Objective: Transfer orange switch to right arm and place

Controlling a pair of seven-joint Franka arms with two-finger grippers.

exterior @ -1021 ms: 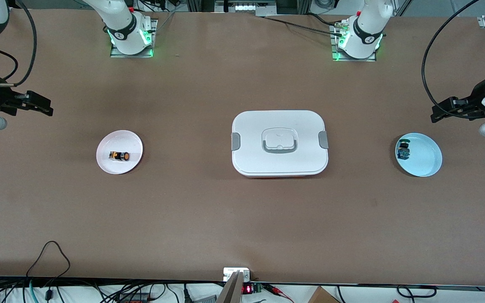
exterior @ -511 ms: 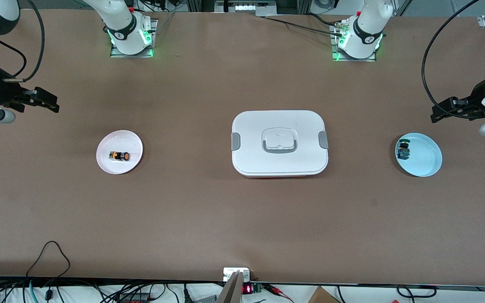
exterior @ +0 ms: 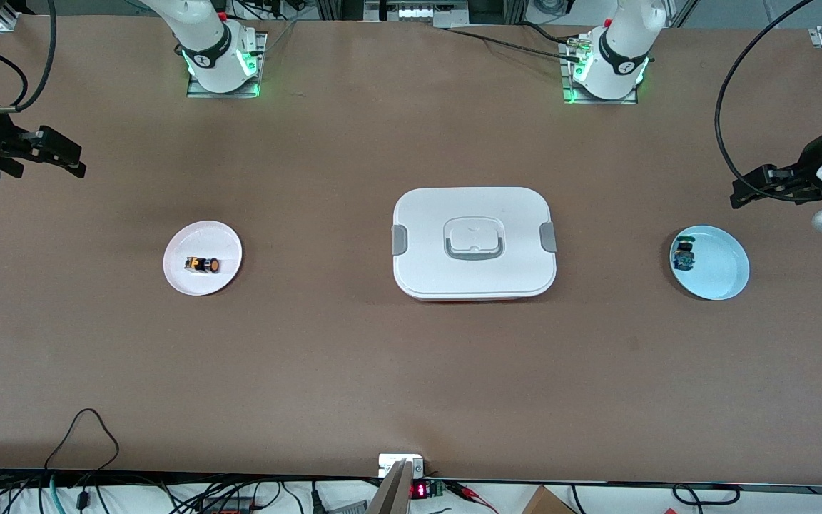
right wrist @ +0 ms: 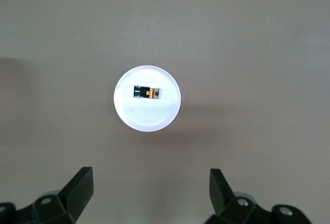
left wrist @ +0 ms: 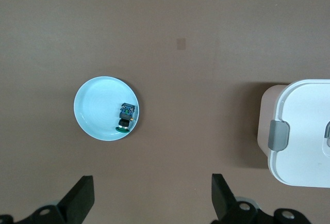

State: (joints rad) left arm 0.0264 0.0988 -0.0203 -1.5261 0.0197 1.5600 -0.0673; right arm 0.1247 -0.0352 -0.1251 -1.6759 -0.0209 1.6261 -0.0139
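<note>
The orange switch (exterior: 203, 265) lies on its side on a small white plate (exterior: 197, 283) toward the right arm's end of the table. In the right wrist view the switch (right wrist: 147, 92) and its plate (right wrist: 147, 120) show ahead of the fingertips. My right gripper (exterior: 68, 163) (right wrist: 150, 182) hangs open and empty over bare table beside that plate, apart from it. At the left arm's end my left gripper (exterior: 743, 194) (left wrist: 153, 188) waits open and empty over the table beside a light blue plate (exterior: 723, 275).
A green-capped, blue-bodied switch (exterior: 683, 255) (left wrist: 126, 116) lies in the blue plate (left wrist: 95, 111). A white lidded box (exterior: 474, 243) (left wrist: 304, 131) with grey clasps sits mid-table between the two plates. Cables and a small device line the table edge nearest the front camera.
My right gripper and wrist have shifted over the table toward the side where the arm bases stand, away from the white plate. The left arm, both switches and the box have not moved.
</note>
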